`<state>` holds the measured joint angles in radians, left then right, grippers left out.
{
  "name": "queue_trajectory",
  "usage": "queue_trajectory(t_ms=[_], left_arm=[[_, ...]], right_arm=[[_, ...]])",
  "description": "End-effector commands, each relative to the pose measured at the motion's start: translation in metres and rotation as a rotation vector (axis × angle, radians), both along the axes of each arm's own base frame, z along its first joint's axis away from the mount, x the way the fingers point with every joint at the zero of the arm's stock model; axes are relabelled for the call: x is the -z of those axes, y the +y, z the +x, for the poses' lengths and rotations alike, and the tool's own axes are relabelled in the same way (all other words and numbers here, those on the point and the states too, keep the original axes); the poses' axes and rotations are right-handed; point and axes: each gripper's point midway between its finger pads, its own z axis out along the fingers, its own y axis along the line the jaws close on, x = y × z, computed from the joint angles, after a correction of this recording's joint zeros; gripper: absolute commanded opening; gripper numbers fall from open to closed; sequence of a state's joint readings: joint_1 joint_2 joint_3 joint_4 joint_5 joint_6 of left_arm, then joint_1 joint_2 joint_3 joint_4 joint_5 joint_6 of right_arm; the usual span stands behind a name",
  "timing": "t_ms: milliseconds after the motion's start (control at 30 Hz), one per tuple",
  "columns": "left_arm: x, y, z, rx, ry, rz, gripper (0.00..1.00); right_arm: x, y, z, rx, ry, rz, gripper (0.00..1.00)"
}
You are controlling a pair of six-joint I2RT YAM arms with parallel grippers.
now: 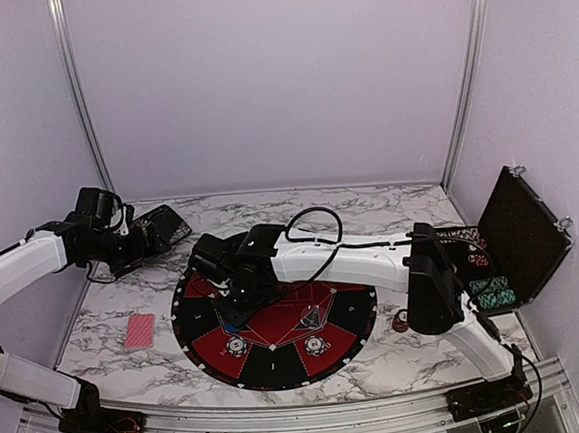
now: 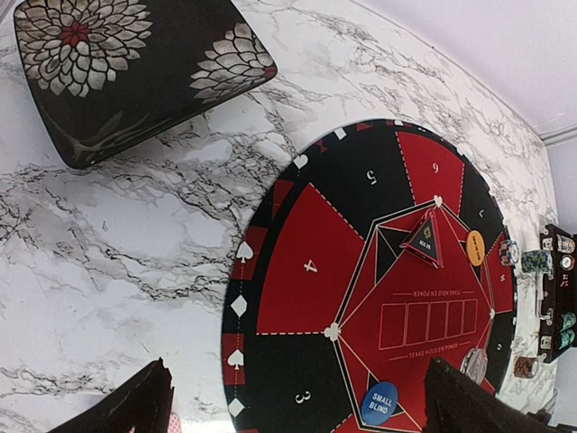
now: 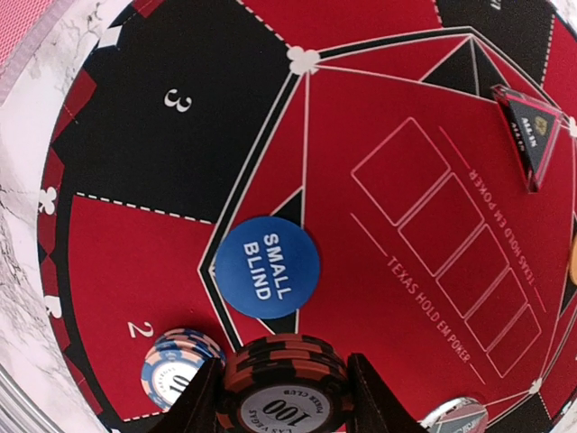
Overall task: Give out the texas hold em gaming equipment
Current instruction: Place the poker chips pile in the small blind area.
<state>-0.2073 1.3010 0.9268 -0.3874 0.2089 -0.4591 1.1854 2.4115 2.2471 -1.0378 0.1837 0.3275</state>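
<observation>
Pinching a red-and-black chip stack [image 3: 287,361] in the right pincer [image 3: 287,401] at bottom centre, just right of pale chips [image 3: 178,368], with left pincer [image 2: 302,406] spread, farther off.

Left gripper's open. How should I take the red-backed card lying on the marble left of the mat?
Bring the left gripper straight down and pinch the red-backed card across its shorter width. It lies flat on bare marble, apart from the mat, so probably only its edges give purchase.

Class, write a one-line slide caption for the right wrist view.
Right tool grips a stack of red poker chips beside the blue small-blind disc on the red-and-black mat.
</observation>
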Motion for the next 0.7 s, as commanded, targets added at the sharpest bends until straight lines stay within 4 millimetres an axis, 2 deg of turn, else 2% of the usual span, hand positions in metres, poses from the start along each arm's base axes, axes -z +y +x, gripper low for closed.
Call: queue_trajectory(t_ms=[0,200,667], left_arm=[[0.004,0.005,-0.006,0.006,0.018,0.017,0.99],[0.007,0.006,-0.005,0.006,0.025,0.015,0.99],[0.008,0.006,-0.002,0.009,0.027,0.003,0.99]], right_arm=[[-0.013,0.021,-0.005,-0.046,-0.009,0.05,0.35],[-0.01,0.043,-0.009,-0.071,0.0,0.103,0.36],[0.008,0.076,-0.028,-0.115,0.06,0.189,0.35]])
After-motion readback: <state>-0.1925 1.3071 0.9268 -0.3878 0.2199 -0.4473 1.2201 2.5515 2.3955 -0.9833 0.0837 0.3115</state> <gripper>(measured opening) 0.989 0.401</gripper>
